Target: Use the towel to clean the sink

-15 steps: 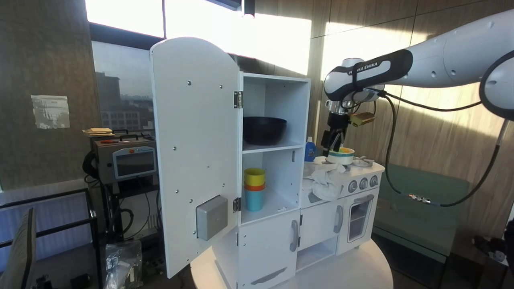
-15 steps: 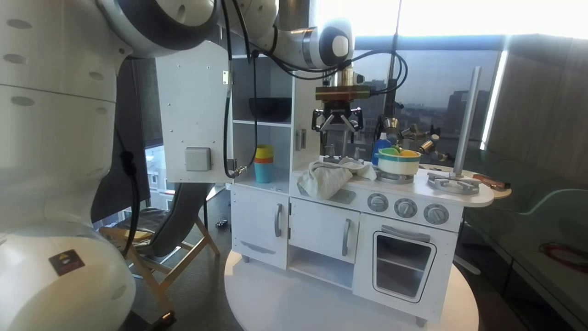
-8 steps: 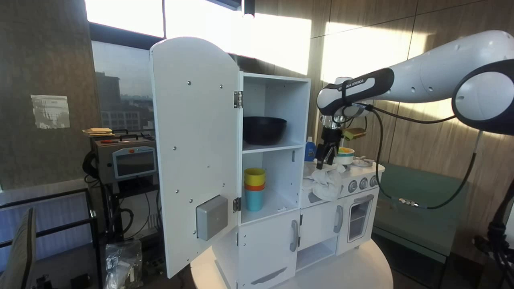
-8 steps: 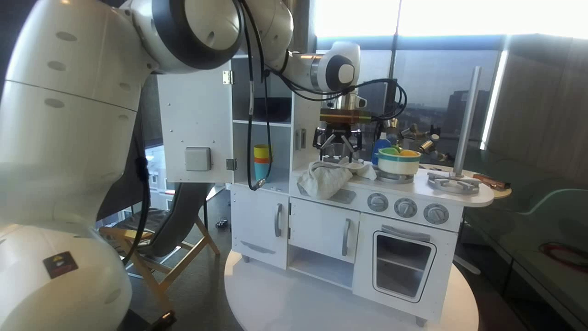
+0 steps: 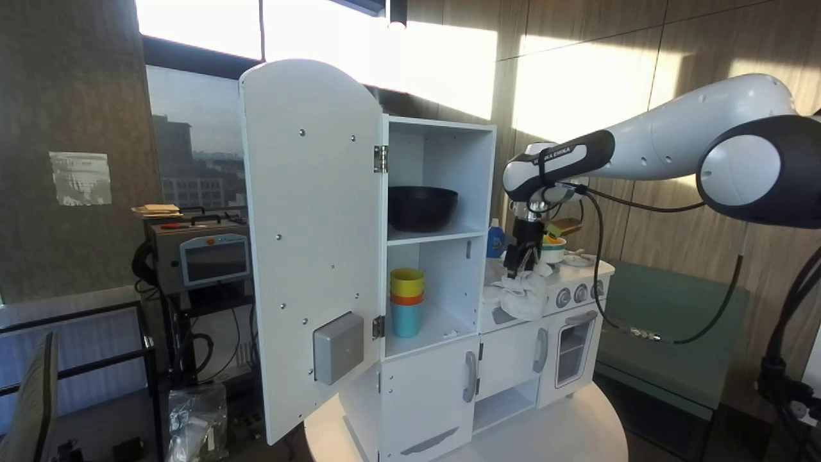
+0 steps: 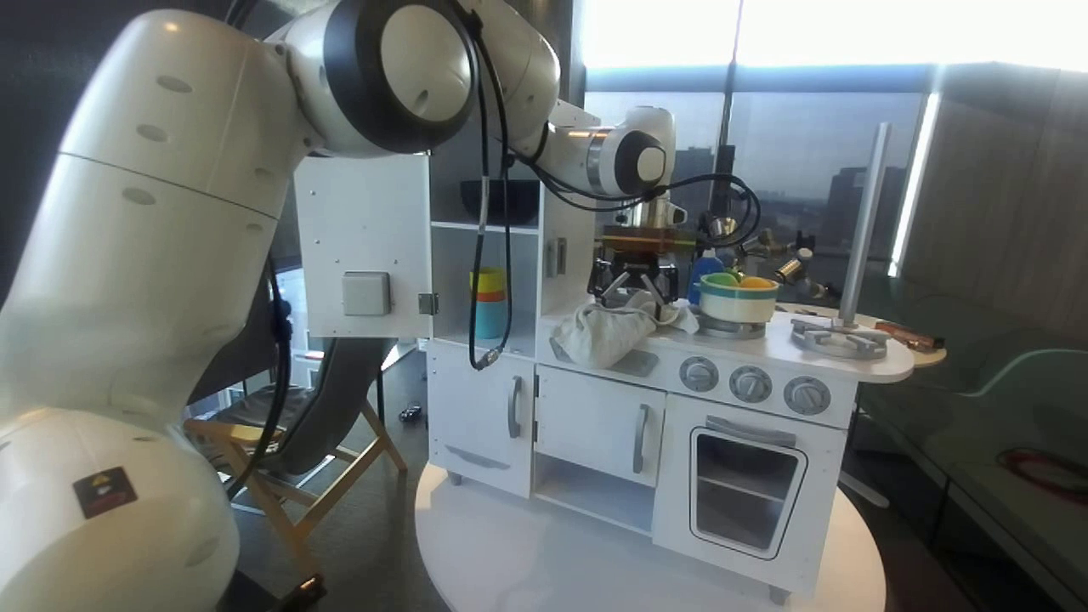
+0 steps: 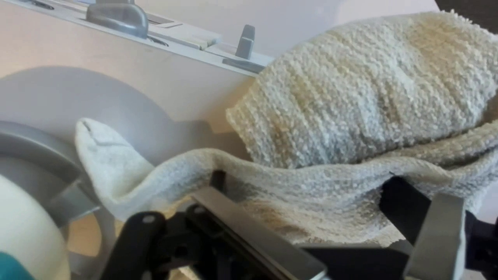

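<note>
The white towel lies crumpled over the sink area of the toy kitchen, in both exterior views (image 5: pixel 523 298) (image 6: pixel 595 336); it fills much of the wrist view (image 7: pixel 362 97). Only a grey front part of the sink (image 6: pixel 639 364) shows; the towel covers the rest. My gripper (image 7: pixel 305 183) is open, fingers wide apart, with a raised fold of towel between them. The fingertips are down at the cloth, touching or nearly touching it. The gripper also shows pointing down over the towel in both exterior views (image 5: pixel 521 268) (image 6: pixel 631 306).
A white-and-teal pot (image 6: pixel 738 304) with green and orange items stands on a burner beside the towel. A blue bottle (image 5: pixel 495 239) is behind. A metal pole (image 6: pixel 867 225) rises at the counter's end. A tall cabinet door (image 5: pixel 314 244) hangs open.
The arm has come down from above the counter, and the gripper has lowered to the towel with its fingers still apart. The towel and pot have not visibly moved.
</note>
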Available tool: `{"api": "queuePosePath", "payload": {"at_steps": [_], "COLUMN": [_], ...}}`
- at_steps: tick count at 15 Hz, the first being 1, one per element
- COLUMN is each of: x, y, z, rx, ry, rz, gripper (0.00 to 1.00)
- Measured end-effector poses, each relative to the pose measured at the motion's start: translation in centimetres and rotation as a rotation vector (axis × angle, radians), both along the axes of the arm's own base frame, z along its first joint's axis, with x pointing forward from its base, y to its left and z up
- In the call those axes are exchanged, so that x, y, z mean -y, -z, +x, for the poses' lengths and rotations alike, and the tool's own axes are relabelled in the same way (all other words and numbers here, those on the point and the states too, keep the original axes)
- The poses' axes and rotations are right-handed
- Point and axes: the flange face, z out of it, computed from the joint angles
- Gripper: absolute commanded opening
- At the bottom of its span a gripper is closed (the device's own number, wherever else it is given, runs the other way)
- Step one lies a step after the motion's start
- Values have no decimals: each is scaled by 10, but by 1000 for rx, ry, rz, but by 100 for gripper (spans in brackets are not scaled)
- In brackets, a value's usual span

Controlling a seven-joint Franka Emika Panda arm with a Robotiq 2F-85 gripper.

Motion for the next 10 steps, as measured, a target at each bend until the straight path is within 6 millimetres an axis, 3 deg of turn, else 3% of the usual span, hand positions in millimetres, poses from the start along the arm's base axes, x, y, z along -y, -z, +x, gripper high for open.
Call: {"api": "queuePosePath", "payload": {"at_steps": [1, 2, 4, 10], "x": [2, 3, 3, 11], "y": [0, 0, 1, -4], "z": [0, 0, 0, 0], "rx": [0, 1, -1, 6], "ry": [3, 4, 3, 14], "rz": [0, 0, 0, -2], "gripper": [100, 75, 68, 22]}}
